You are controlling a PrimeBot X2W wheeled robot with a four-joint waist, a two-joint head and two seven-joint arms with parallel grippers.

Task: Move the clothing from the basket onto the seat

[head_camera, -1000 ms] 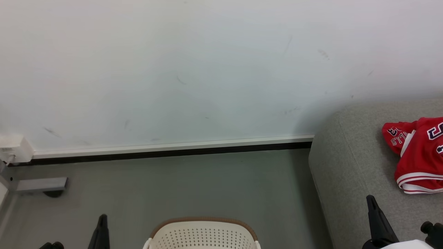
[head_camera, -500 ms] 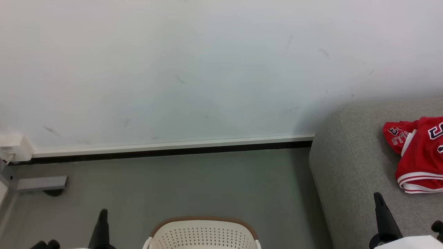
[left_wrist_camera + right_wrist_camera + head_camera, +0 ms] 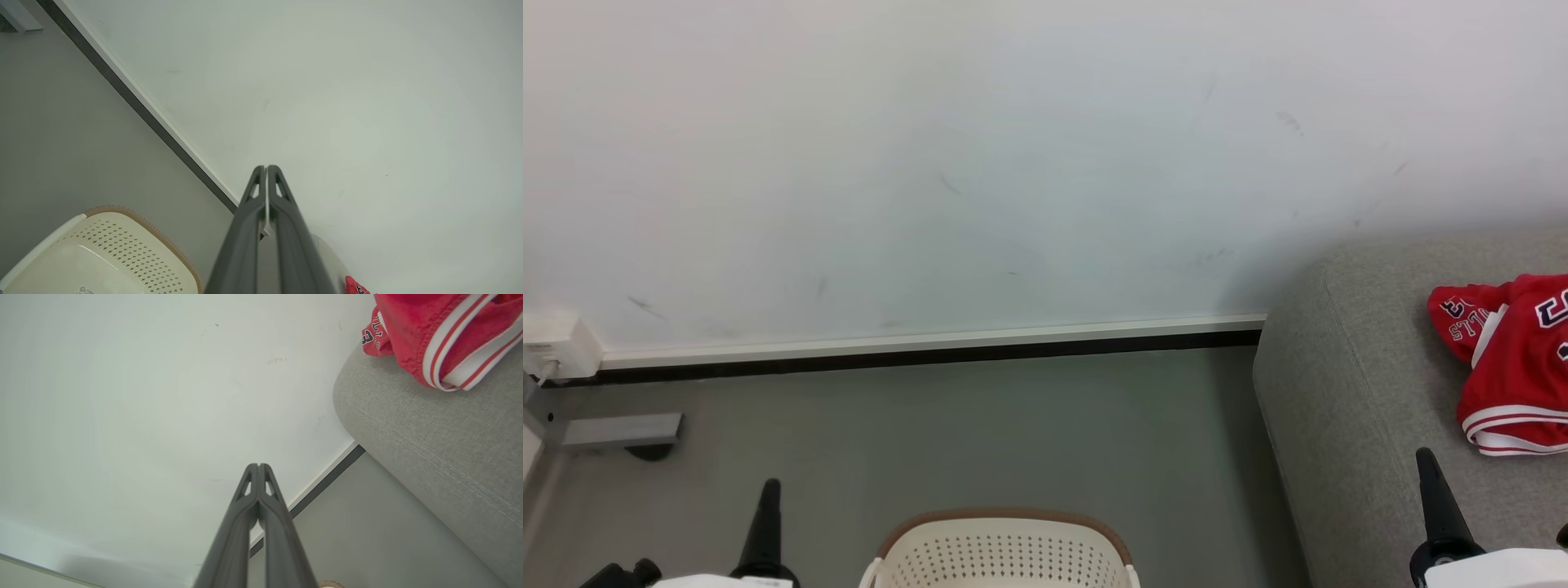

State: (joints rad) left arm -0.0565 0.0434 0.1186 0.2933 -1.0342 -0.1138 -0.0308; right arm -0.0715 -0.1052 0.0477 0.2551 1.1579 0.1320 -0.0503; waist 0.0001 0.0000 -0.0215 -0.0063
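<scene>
2 closed, empty claws: left claw point(image 3: 769, 488), right claw point(image 3: 1424, 454). Red clothing point(image 3: 1511, 367) lies on the sofa point(image 3: 1339, 408) just beyond the right claw; the basket point(image 3: 1005, 551) stands between both. Probably next: look into the basket for remaining pieces.

1. Basket point(image 3: 1001, 549) stands on the floor point(image 3: 980, 425) at the bottom centre of the head view, well short of the wall point(image 3: 931, 163).
2. Sofa point(image 3: 1347, 392) stands right of the basket, reaching back to the wall.
3. Clothes point(image 3: 1511, 367) lie on the sofa, well apart from the basket.
4. Skirting board point(image 3: 931, 336) runs along the wall's foot, ending at the sofa.
5. Left gripper point(image 3: 770, 488) is left of the basket; right gripper point(image 3: 1424, 456) is over the sofa, near the clothes.
</scene>
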